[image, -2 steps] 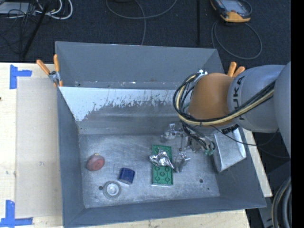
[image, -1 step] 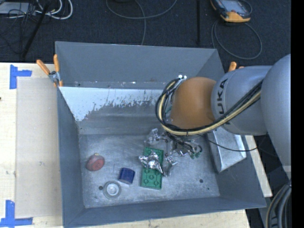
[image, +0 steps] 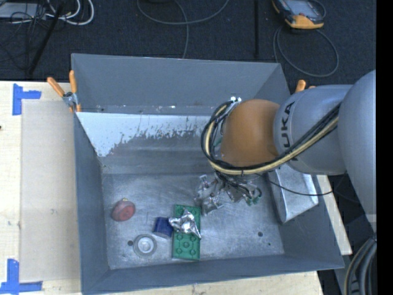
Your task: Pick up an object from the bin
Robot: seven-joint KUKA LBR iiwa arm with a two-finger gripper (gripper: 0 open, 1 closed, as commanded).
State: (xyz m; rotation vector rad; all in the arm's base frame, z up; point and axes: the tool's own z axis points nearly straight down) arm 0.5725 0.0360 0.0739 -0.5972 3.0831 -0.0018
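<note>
We see the claw (image: pixel 210 200) low over the floor of the bin (image: pixel 92 165), just right of the floor's middle and beneath the arm's orange wrist cover. We cannot tell whether it is spread or pressed together, and nothing shows pinched in it. Nearest to it, toward the floor's front edge, a crumpled wad of silver foil (image: pixel 188 225) rests on a green studded building plate (image: pixel 186 244). To their left lie a small blue block (image: pixel 162 226), a silvery round cap (image: pixel 145 245) near the front-left corner, and a reddish round piece (image: pixel 123 210) closer to the left wall.

We judge the foil to be very light and soft. It would crush under a pinch yet hold well, so taking it across its bulk should do. The plate looks like stiff, light, smooth plastic lying flat. We would take it across its narrow width by the side edges, since its studded top gives little to pinch.
</note>
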